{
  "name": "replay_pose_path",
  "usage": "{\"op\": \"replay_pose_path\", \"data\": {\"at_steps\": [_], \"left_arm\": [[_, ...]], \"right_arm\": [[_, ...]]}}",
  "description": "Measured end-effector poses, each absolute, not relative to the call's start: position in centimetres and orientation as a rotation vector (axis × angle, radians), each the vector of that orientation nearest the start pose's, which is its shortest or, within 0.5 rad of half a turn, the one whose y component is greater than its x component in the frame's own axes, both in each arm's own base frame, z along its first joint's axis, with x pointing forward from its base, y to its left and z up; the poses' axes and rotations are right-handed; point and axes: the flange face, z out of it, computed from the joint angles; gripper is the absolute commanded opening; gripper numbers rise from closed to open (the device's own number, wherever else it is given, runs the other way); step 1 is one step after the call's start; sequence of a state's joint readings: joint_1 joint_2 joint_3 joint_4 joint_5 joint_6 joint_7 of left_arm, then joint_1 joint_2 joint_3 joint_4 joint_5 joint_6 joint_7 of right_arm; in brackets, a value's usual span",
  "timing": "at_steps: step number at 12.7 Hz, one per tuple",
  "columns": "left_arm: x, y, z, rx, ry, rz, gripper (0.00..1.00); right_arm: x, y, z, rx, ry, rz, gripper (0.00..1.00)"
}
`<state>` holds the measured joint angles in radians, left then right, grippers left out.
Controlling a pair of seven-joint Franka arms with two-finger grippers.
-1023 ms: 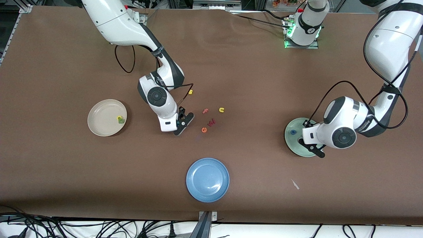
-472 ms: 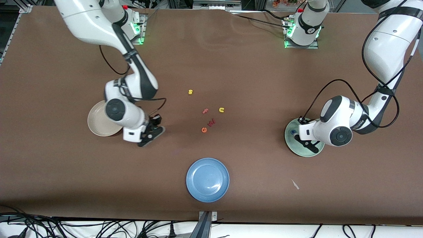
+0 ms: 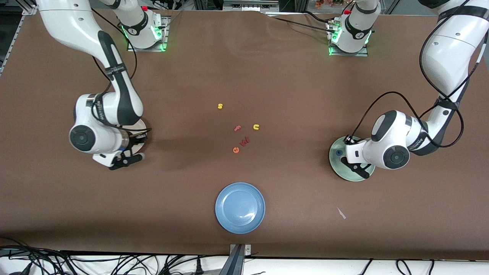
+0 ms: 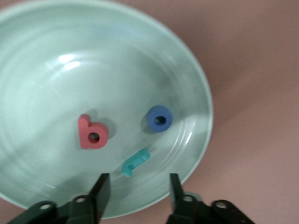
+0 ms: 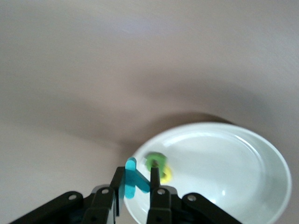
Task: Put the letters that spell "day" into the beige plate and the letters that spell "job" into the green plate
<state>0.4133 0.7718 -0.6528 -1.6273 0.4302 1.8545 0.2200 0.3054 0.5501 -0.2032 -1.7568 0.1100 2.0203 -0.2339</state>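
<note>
Under the left gripper (image 4: 137, 192), w/ fingers apart & empty, the green plate (image 4: 28, 60) holds the red b (image 4: 92, 134), blue o (image 4: 159, 118) & teal j (image 4: 135, 161). The right gripper (image 5: 133, 186) pinches the teal y (image 5: 132, 179) over the beige plate (image 5: 224, 163) edge, yellow d (image 5: 166, 175) & green a (image 5: 155, 162) inside

A pale mint-green plate (image 4: 196, 93) is seen, with a pinkish-red b (image 4: 92, 133), blue o (image 4: 159, 118) and teal j (image 4: 135, 161). A teal y (image 5: 132, 181), green a (image 5: 154, 162) and yellow d (image 5: 166, 175) are noted against a cream-beige plate (image 5: 252, 186).
</note>
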Motion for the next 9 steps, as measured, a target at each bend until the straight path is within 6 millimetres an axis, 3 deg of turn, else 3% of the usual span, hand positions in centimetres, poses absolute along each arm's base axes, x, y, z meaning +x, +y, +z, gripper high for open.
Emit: {"op": "replay_pose_path", "data": {"at_steps": [1,5,9], "left_arm": [[64.2,-8.2,22.8,-3.029,0.94,0.55,1.0],[64.6,-9.8,31.1,-3.044,0.924,0.542,1.0],[62.8,-12.1,40.6,-3.079,0.766,0.563,1.0]], "right_arm": [[62.3,7.0,23.7,-3.087,-0.413,0.447,0.99],[62.2,6.9,23.6,-3.095,-0.386,0.454,1.0],[63.4,7.3,26.6,-3.089,-0.387,0.449,1.0]]}}
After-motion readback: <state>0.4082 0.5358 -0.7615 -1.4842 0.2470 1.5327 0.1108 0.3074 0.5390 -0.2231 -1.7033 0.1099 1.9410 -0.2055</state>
